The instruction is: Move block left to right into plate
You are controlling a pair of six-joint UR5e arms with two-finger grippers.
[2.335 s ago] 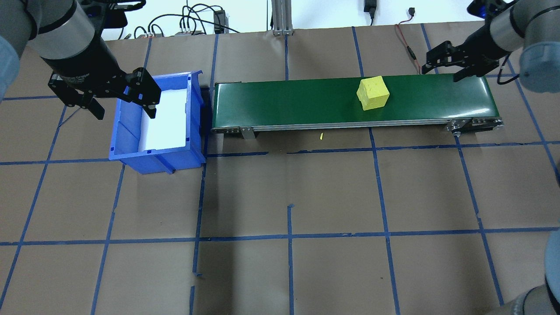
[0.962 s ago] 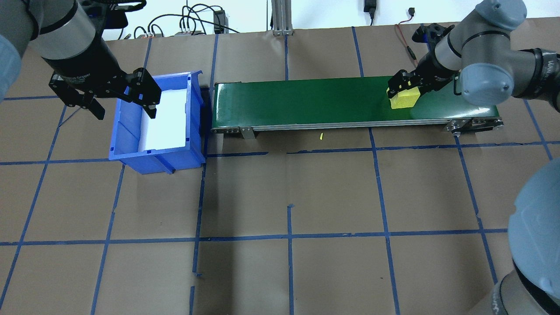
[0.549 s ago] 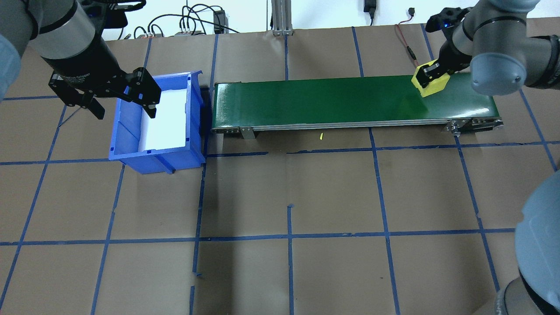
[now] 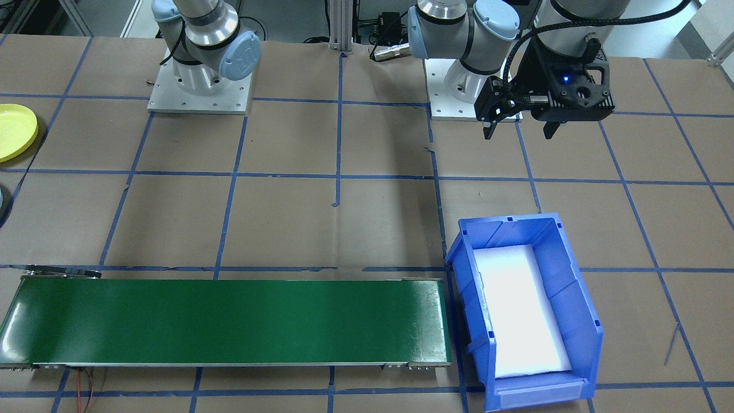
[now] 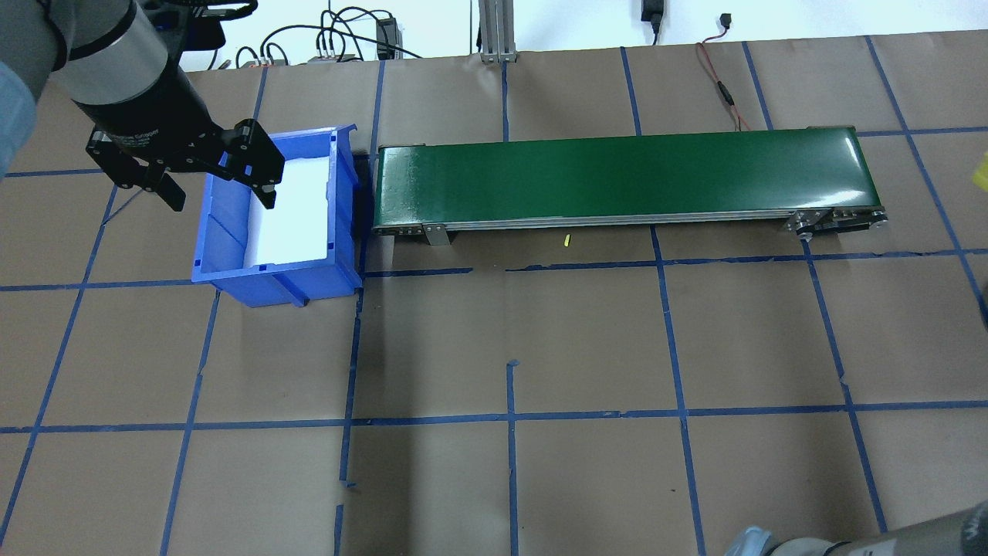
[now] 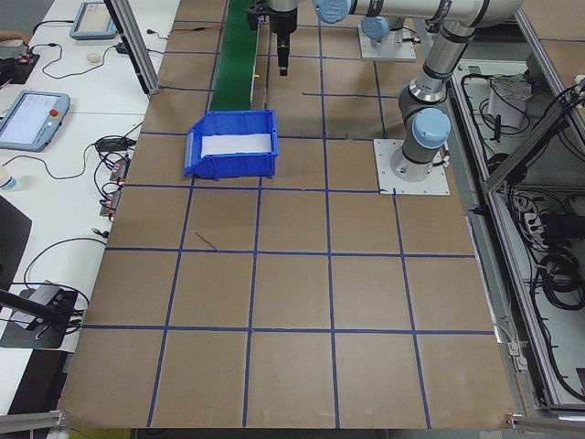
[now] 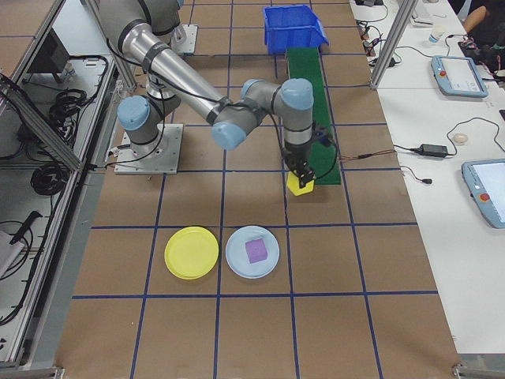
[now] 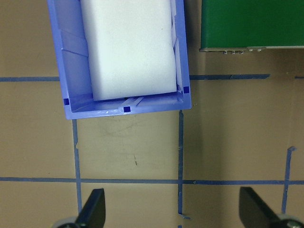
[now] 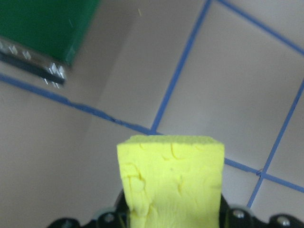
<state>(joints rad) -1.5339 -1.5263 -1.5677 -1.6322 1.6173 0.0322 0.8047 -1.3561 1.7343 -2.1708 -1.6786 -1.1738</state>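
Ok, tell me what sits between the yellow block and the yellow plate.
Nothing visible. The right tool holds the block above bare table; the yellow plate lies open, with the blue plate beside it.

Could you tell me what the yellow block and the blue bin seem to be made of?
The yellow block, held in the right gripper, looks like soft foam: its matte face is dented and creased, with a rough, crumbly top edge. The blue bin looks like rigid moulded plastic, smooth with a slight sheen and ribbed walls. The white pad lining its floor may be foam, though that is less certain.
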